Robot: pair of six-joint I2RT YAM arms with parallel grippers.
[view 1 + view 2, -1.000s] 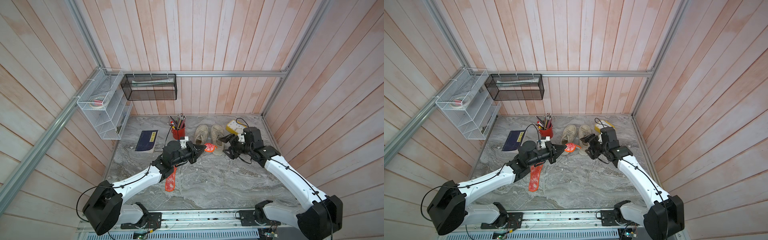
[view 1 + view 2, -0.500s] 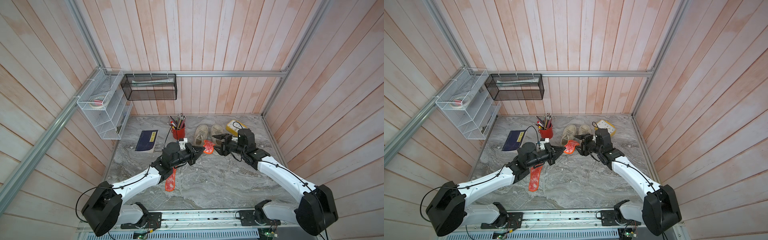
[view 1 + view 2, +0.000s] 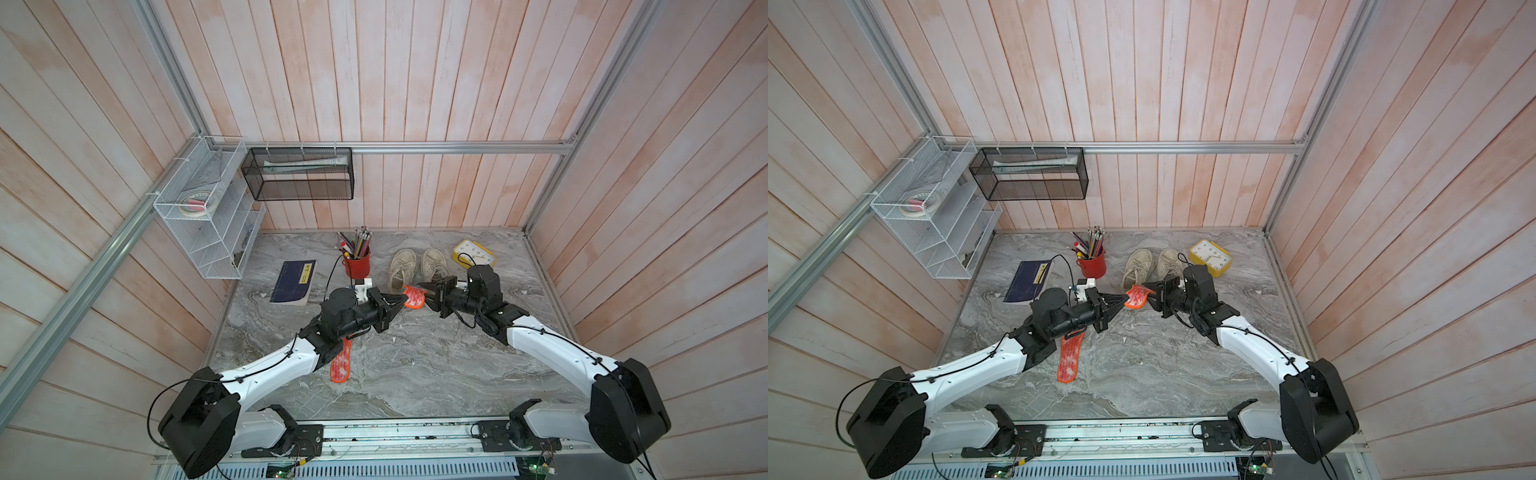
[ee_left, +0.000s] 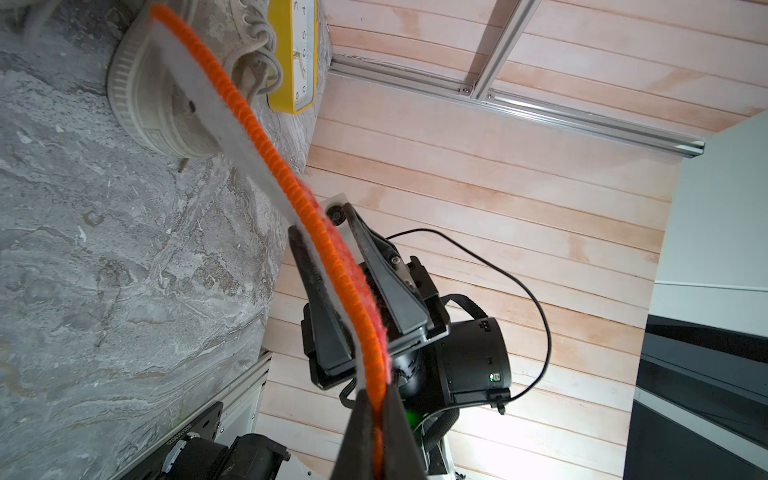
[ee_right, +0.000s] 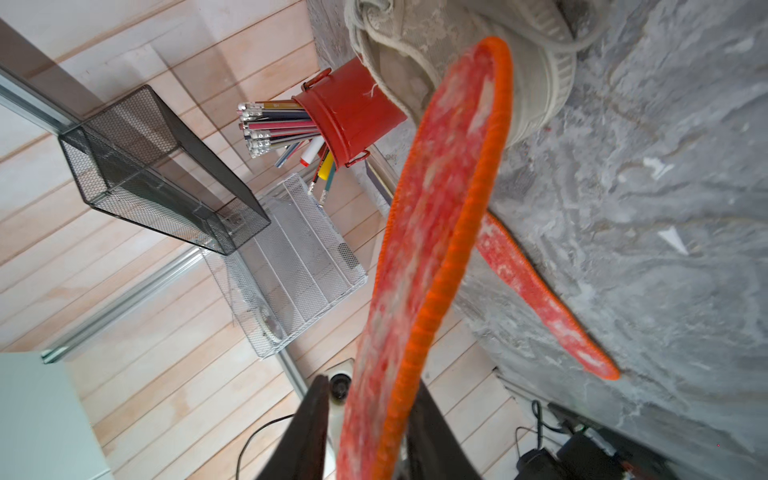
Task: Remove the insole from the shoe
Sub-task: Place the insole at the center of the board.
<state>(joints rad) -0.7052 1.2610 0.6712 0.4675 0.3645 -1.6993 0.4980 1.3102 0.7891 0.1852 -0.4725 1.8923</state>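
Left gripper [image 3: 400, 300] is clamped tight on one edge of the orange-rimmed insole [image 3: 414, 296], which hangs in the air, out of the shoes [image 3: 401, 266] and just before their heels. Right gripper [image 4: 320, 220] straddles the same insole from the opposite side, jaws narrow, a sliver of gap on one side; whether it pinches cannot be told. Off to the side, the blue book [image 3: 293, 280] bears a yellow label too small to read. Beyond the shoes, the yellow clock [image 4: 297, 54] shows numerals 3, 4 and 8.
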